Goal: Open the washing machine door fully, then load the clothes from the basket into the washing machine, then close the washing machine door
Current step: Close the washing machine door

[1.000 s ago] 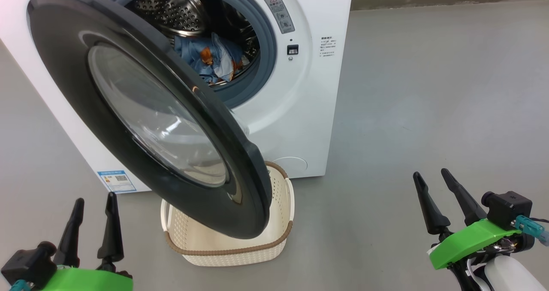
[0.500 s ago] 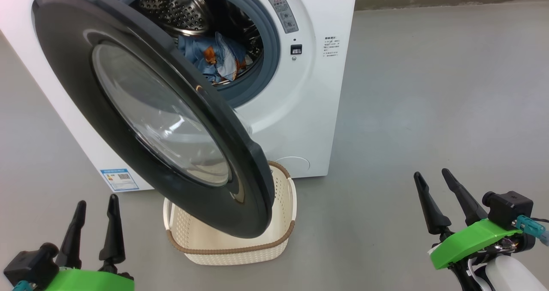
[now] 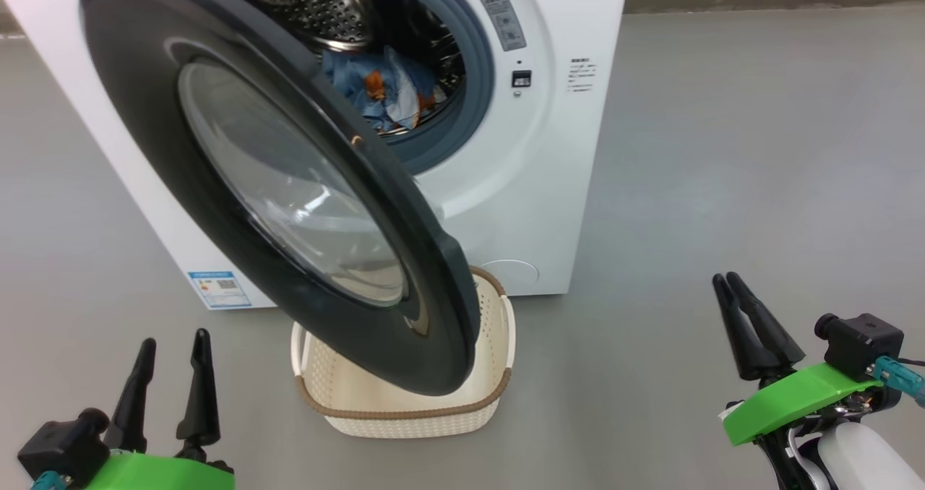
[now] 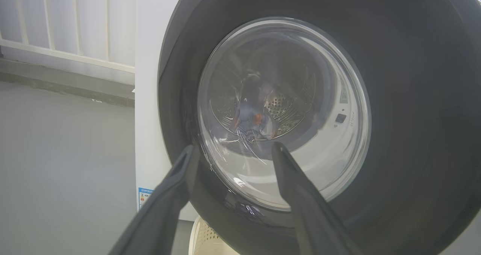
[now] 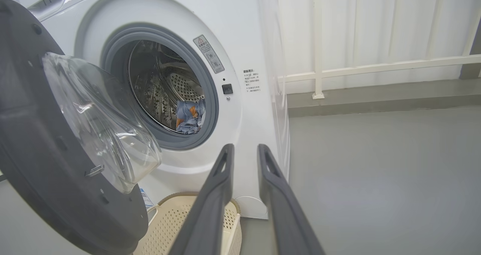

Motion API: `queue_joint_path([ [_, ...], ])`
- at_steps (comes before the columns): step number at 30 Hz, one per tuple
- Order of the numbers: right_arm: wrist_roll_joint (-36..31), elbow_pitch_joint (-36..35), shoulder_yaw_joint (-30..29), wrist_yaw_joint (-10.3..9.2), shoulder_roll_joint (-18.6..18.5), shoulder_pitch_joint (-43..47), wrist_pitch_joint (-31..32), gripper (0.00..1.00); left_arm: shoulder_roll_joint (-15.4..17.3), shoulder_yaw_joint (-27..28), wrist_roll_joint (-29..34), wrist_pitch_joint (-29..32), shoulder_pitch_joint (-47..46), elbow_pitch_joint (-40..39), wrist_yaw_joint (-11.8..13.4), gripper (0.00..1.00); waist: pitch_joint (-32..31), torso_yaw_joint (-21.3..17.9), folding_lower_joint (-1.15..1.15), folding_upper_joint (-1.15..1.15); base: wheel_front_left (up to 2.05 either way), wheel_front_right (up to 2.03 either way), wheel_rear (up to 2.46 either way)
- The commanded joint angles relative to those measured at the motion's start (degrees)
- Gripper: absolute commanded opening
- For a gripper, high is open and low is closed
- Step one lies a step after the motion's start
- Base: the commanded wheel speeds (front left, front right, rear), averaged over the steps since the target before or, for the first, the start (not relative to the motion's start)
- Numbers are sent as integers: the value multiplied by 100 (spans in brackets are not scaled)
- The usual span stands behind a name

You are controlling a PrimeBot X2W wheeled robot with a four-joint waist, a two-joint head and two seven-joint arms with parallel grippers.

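1. Head view: the washing machine [image 3: 535, 186] stands on the grey floor [image 3: 723, 150]. The washing machine door [image 3: 289, 186] is swung out toward the near side, with its glossy black rim and glass window facing the camera.
2. The clothes [image 3: 383, 89], light blue with orange-brown print, lie in a heap low inside the steel drum [image 3: 318, 2], just behind the grey gasket [image 3: 477, 78].
3. The basket [image 3: 405, 410] sits on the floor just in front of the machine. The door's free lower edge hangs over the basket's far part.
4. A small blue label [image 3: 219, 289] sits low on the machine's front, left of the basket.
5. The left gripper [image 3: 174, 338] hovers at the near left, apart from the door, its fingers spread and holding nothing.
6. The right gripper [image 3: 725, 279] hovers at the near right, well apart from the machine. Its fingers are drawn close together and hold nothing.
7. Left wrist view: the spread fingers [image 4: 176, 179] point at the door [image 4: 413, 97] without touching it. The clothes [image 4: 248, 116] show dimly through the glass, and a corner of the basket [image 4: 204, 240] sits below the door.
8. Right wrist view: a narrow gap separates the fingers [image 5: 220, 179]. Beyond them the door [image 5: 22, 116] shows its dark grey inner face and bulging glass. The clothes [image 5: 189, 117] rest at the drum's bottom, and the basket [image 5: 169, 225] stands below the door.
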Motion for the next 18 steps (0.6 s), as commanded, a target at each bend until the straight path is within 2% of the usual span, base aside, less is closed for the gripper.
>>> queue_joint_path([
  [1,-58,-174,34,26,-74,-23,-46,0,99,165,-32,-52,-119,-102,-19,100,1,111,0,0,0,0,0],
  [9,-129,-475,-19,26,-21,-191,-46,0,101,-64,-109,-52,-81,12,-19,100,-51,561,0,0,0,0,0],
  [18,-235,-1422,155,26,168,-477,-46,0,93,-330,-187,-52,-113,127,-19,100,-126,1119,0,0,0,0,0],
])
